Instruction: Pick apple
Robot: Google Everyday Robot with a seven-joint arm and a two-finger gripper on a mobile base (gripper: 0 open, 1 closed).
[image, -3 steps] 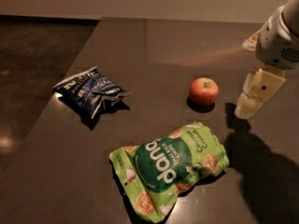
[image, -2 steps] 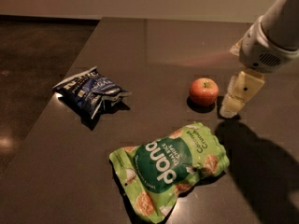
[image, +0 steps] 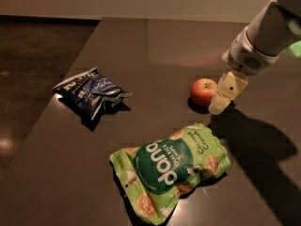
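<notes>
Apple lies well inside the left table edge, claw just right, its spread unclear

A dark, smooth table carries three things. A crumpled blue snack bag lies near its left edge, a larger green snack bag lies flat toward the front, and a small red-orange apple sits farther back and to the right, apart from both bags. The gripper hangs low over the table just beside the apple on its right, perhaps touching it, though the dim view leaves that unclear.
</notes>
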